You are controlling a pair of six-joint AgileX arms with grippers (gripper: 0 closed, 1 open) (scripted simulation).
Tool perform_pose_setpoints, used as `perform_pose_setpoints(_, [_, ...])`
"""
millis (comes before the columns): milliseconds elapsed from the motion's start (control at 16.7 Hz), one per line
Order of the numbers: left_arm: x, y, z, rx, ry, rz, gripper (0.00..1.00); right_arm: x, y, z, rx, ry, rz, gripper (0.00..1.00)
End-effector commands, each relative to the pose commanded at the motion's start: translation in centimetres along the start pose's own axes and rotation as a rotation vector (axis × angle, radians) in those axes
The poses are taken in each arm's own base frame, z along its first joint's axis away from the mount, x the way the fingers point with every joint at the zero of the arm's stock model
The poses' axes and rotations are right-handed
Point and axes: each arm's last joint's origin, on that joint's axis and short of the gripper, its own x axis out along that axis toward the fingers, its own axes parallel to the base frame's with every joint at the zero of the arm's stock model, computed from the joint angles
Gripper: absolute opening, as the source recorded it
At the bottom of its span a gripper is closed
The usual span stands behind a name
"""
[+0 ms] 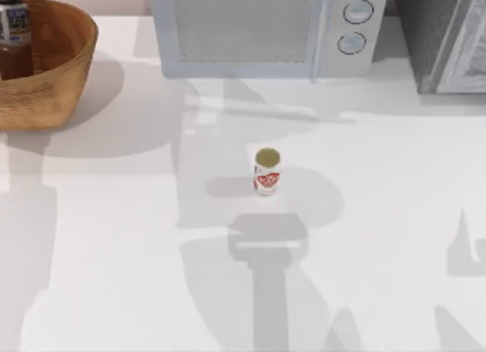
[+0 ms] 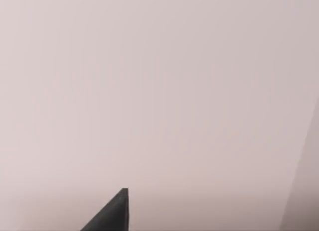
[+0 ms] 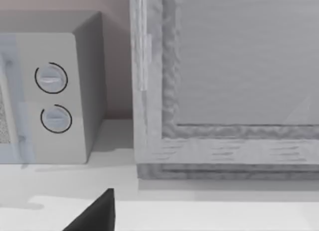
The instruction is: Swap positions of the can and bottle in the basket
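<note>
The can [image 1: 266,171] is standing upright by itself near the middle of the white table [image 1: 380,215], red label facing forward and dull gold top showing, well apart from everything else. The bottle [image 1: 14,35] is sitting upright inside the basket [image 1: 57,79] at the table's far left corner, its white cap cut off by the top edge of the overhead view, and the basket itself is running off the left edge. Along the back a pale microwave [image 1: 266,29] is standing with its two round knobs toward the right, and a grey cabinet [image 1: 448,37] is sitting just beside it at the far right corner. The right wrist camera is looking at that same microwave [image 3: 50,96] side and the cabinet [image 3: 224,81] front close up. The left wrist camera is facing a blank pinkish wall [image 2: 159,91]. A dark finger [image 2: 112,213] tip is poking into the left wrist view and another finger [image 3: 94,216] into the right, too little to tell how either gripper is set. Wide bare tabletop is lying open all around the can, crossed by arm shadows.
</note>
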Motion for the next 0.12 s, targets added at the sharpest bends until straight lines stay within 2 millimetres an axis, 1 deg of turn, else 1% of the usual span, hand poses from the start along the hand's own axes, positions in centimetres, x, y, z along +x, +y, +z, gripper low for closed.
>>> perform_pose_setpoints(120, [0.00,0.00,0.00,0.000,0.000,0.000,1.00,0.00,0.00,0.00,0.000,0.000,0.000,1.00])
